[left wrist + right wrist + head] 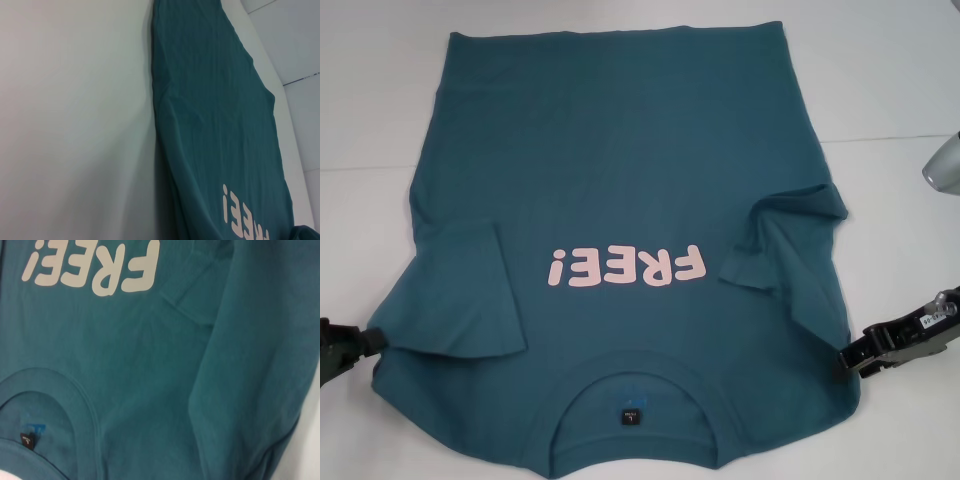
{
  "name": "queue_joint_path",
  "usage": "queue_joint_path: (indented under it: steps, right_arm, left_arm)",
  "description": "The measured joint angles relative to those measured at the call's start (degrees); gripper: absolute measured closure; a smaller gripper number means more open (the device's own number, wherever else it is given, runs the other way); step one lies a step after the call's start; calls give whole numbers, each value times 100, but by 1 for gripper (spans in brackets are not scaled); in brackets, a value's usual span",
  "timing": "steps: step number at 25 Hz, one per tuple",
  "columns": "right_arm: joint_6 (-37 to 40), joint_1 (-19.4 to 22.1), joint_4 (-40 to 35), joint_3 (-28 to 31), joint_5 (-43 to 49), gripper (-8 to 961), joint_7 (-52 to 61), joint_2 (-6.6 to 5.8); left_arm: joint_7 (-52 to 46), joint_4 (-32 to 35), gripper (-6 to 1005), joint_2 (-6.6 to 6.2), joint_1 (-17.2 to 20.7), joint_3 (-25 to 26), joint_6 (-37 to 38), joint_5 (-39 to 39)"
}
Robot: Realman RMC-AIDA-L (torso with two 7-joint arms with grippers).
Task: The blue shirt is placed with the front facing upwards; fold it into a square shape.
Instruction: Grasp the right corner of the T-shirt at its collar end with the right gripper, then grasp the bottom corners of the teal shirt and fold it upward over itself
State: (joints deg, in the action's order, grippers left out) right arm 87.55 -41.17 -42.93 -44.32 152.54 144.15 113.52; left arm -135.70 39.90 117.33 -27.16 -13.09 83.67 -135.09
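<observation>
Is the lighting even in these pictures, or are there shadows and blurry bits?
Head view: soft, even light on the blue shirt, faint shadows under its folded sleeves, and a blurred grey object at the right edge. Left wrist view: the white table shades gradually darker. Right wrist view: lettering sharp, no glare.

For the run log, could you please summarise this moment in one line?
dark teal-blue cotton T-shirt: front up, sleeves folded inward | left gripper: at left shoulder edge | right gripper: at right shoulder edge | white table
</observation>
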Motion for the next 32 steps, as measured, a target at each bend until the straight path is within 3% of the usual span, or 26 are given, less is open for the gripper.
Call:
queue_joint_path:
  steps: [8, 19, 26, 32]
  right_arm:
    - [16, 26, -78, -9, -2, 652, 12, -1]
    - [42, 83, -252, 35, -28, 885, -63, 16]
    - [299, 101, -334, 52, -39, 911, -68, -41]
    - [806, 243, -763, 52, -27, 910, -78, -80]
  left_arm:
    - [1, 0, 990, 0, 7, 0, 0, 0]
    - [7, 0, 990, 0, 10, 0, 4, 2]
    - [2, 27, 989, -3, 10, -20, 160, -12]
    - [4, 293, 989, -37, 42, -63, 756, -258]
